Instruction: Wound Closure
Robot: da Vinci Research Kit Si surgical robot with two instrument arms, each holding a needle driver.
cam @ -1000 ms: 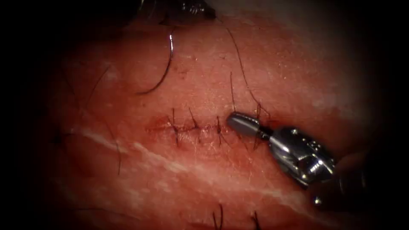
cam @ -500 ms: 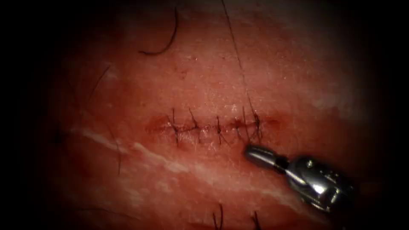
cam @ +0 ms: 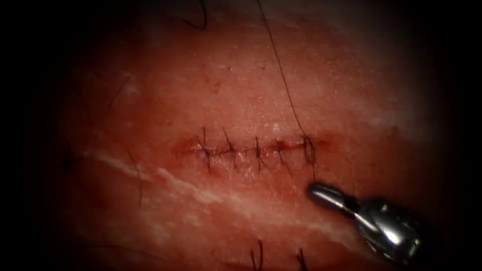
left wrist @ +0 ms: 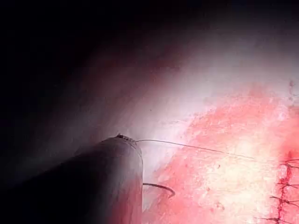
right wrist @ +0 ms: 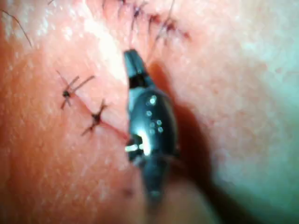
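Your right tool (cam: 326,194) sits just below the right end of the cut (cam: 251,149), jaws pressed together; it pinches the short thread end there. The long thread (cam: 281,70) runs taut up from the last stitch (cam: 307,149). Since a second ago, your tool slid down off the cut, and the needle (cam: 198,17) rose toward the top edge.

The right arm's shiny steel wristed hand (cam: 321,193) reaches in from the endoscope view's lower right, its two short jaws pressed together into one rounded tip that holds the thread. In the left wrist view the left arm's thick dark grey shaft (left wrist: 100,182) slants upward, its hand hidden.
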